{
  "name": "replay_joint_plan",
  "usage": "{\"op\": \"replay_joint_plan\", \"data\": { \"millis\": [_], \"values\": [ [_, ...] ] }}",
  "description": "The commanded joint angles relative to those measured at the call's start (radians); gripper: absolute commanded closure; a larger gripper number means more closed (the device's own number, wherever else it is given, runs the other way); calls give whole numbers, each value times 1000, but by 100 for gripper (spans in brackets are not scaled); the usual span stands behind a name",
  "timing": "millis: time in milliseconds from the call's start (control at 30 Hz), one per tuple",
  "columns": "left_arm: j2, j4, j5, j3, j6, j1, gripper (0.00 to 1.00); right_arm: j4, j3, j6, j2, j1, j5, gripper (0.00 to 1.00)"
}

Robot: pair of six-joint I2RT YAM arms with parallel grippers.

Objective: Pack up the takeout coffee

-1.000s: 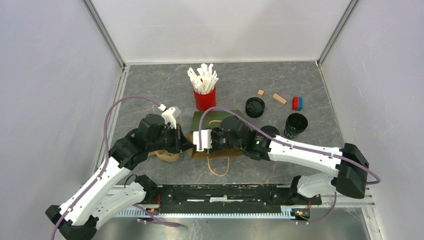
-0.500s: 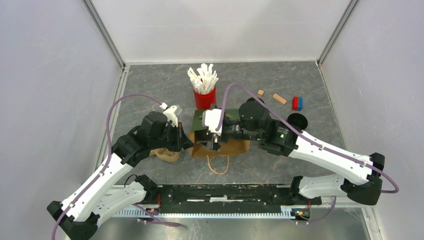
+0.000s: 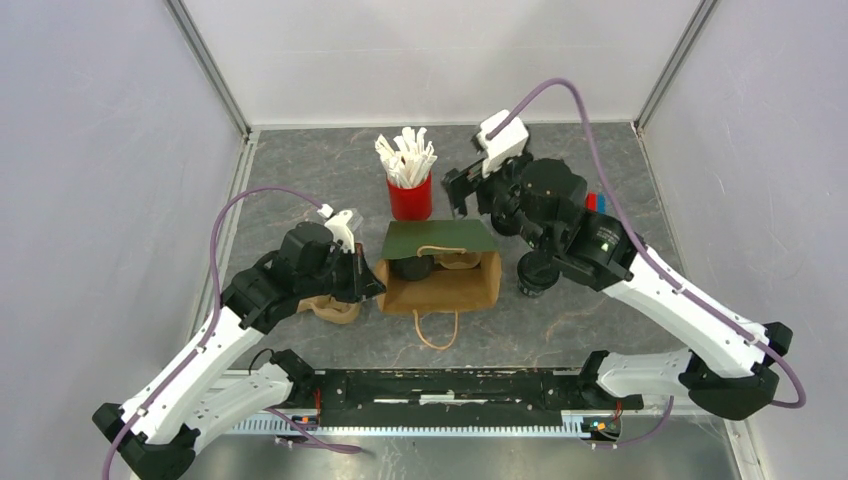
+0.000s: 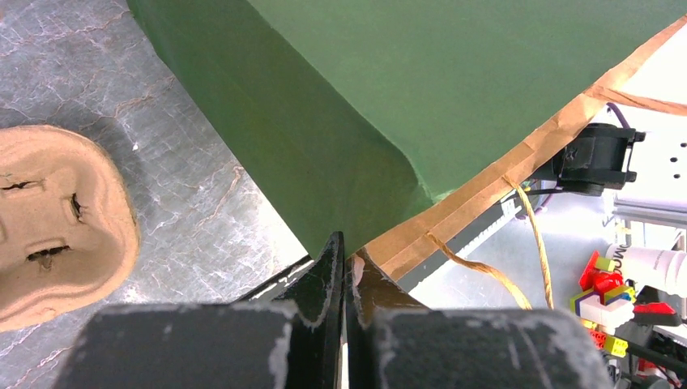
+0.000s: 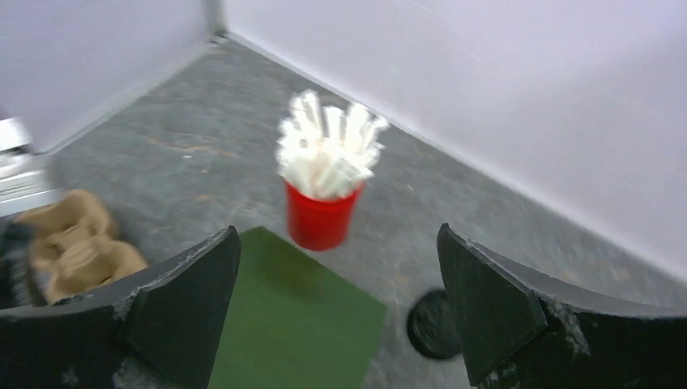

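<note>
The green paper bag [image 3: 440, 238] lies on its side with its brown mouth [image 3: 455, 285] facing the arms. A black takeout coffee cup [image 3: 412, 267] sits inside the mouth, at its left. A second black cup [image 3: 535, 276] stands on the table right of the bag, partly under the right arm. My left gripper [image 3: 372, 286] [image 4: 347, 251] is shut on the bag's rim at its left corner. Raised behind the bag, my right gripper [image 3: 478, 200] [image 5: 337, 235] is open and holds nothing. A flat round black lid [image 5: 432, 326] lies below it.
A red cup of white sticks [image 3: 410, 190] [image 5: 322, 212] stands behind the bag. A brown pulp cup carrier [image 3: 335, 309] [image 4: 57, 219] lies left of the bag under the left arm. The bag's twine handle [image 3: 438, 333] trails toward the near edge. Walls close three sides.
My right gripper has opened, left the cup in the bag, and pulled out, rising back and to the right. The left gripper has kept its hold on the bag's rim.
</note>
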Motion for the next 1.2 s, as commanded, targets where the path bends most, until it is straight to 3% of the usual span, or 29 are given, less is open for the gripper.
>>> {"op": "replay_joint_plan", "data": {
  "millis": [0,233,500,800,1167],
  "values": [
    [-13,-5,3,46,-43,0,98,-200,46,207,18,-89,157,2],
    [-15,-15,5,64,-33,0,98,-390,-73,369,7,-284,98,6],
    [-23,-21,0,82,-29,0,98,-425,-395,445,-22,-505,-149,12],
    [-31,-33,-4,77,-26,0,98,-372,-487,393,-31,-554,-232,19],
    [-31,-33,0,73,-28,0,98,-407,-499,359,-16,-554,-208,12]
  ]
}}
